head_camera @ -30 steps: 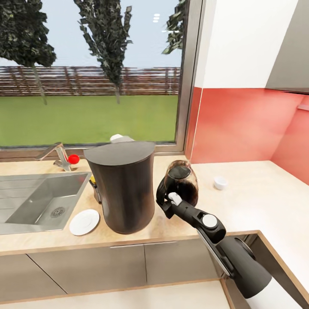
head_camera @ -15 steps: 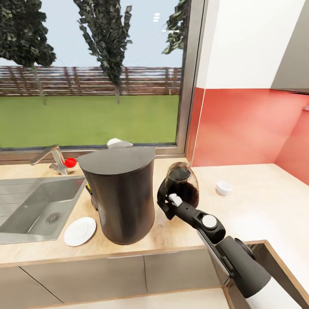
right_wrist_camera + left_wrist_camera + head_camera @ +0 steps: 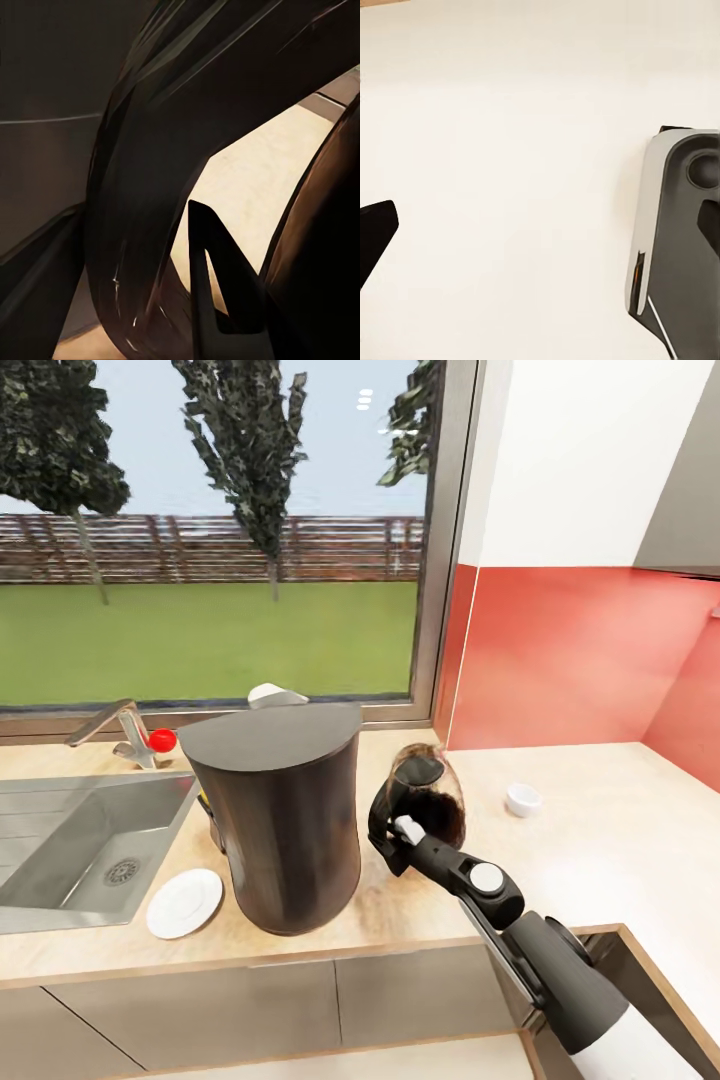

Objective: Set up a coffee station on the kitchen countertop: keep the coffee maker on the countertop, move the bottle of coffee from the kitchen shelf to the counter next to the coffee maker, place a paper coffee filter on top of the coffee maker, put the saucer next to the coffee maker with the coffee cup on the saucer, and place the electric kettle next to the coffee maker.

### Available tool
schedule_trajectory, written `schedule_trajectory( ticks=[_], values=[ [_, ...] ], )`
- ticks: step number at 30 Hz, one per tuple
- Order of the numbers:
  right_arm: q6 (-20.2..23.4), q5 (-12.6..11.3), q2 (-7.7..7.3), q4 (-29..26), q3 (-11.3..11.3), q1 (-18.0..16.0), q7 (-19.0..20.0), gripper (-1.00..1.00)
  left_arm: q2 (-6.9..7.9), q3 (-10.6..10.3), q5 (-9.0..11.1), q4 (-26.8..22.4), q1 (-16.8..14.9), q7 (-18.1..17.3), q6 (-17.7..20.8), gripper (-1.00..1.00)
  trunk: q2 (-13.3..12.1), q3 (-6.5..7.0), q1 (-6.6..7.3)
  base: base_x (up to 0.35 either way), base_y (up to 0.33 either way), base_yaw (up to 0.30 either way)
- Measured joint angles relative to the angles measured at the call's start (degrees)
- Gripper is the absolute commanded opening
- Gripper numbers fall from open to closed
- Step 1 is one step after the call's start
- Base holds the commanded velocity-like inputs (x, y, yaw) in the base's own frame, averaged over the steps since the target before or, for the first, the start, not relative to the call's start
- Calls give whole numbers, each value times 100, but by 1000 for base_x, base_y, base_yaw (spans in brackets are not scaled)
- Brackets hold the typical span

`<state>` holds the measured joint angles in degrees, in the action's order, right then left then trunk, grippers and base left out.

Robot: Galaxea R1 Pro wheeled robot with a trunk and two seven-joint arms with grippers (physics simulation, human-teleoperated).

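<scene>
The tall dark coffee maker (image 3: 280,820) stands on the kitchen countertop (image 3: 600,830). Right of it, the smoky-brown electric kettle (image 3: 435,792) leans slightly, and my right gripper (image 3: 388,838) is shut on its black handle (image 3: 142,225). The white saucer (image 3: 185,903) lies left of the coffee maker near the front edge. Further right, the white coffee cup (image 3: 522,798) sits alone. A yellow sliver of the bottle of coffee (image 3: 204,797) peeks from behind the coffee maker. A small white piece (image 3: 268,693), perhaps the paper coffee filter, shows behind its top. My left gripper (image 3: 544,225) hangs open over pale floor.
A steel sink (image 3: 80,840) with a faucet (image 3: 115,722) and a red knob (image 3: 161,740) lies at the left. A window runs along the back, and a red backsplash (image 3: 570,660) covers the corner. The countertop turns toward me at the right.
The whole view has shifted slightly, so the camera moved. The kettle and my right gripper keep about the same place beside the coffee maker.
</scene>
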<state>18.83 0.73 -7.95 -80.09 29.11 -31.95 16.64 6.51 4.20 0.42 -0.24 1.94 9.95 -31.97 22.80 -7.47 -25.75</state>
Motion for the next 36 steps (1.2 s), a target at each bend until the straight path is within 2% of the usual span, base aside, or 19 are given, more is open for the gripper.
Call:
schedule_trajectory(
  ticks=[10,27,36],
  values=[
    [-20,-8,15,280,2,2,0,-100,2,0,0,0,0,-10,0,100,0,0,0,0,0,0],
    [-67,-28,34,327,9,2,-1,-100,9,0,0,0,0,-3,0,100,0,0,0,0,0,0],
    [-539,-37,44,553,10,2,-2,-100,10,0,0,0,0,-5,0,100,0,0,0,0,0,0]
  ],
)
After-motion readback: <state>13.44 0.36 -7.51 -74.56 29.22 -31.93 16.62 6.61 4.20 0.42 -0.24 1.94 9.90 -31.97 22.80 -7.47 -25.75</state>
